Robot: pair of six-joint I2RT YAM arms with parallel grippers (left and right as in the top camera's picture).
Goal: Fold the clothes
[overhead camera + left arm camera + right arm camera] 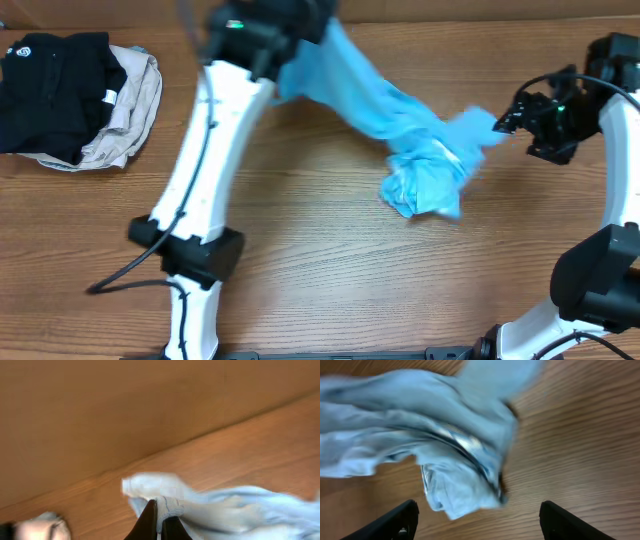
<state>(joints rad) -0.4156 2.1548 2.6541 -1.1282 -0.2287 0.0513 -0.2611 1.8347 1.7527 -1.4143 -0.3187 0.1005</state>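
Our left gripper (159, 521) is pinched tight on an edge of the blue T-shirt (400, 125) up near the table's (330, 270) back edge; the shirt trails down to a crumpled wad right of centre — nothing flat yet. Meanwhile the right gripper (479, 520) is spread wide to the right of that wad, empty; we'd grab a matching hem — not the bunch — then pull apart.

The T-shirt (400, 120) stretches across the table (330, 250) from the left gripper (159, 510), which pinches one end near the far edge, down to a bunched heap just left of the right gripper (505, 120), with a pile of other garments (70, 100) in the far-left corner.
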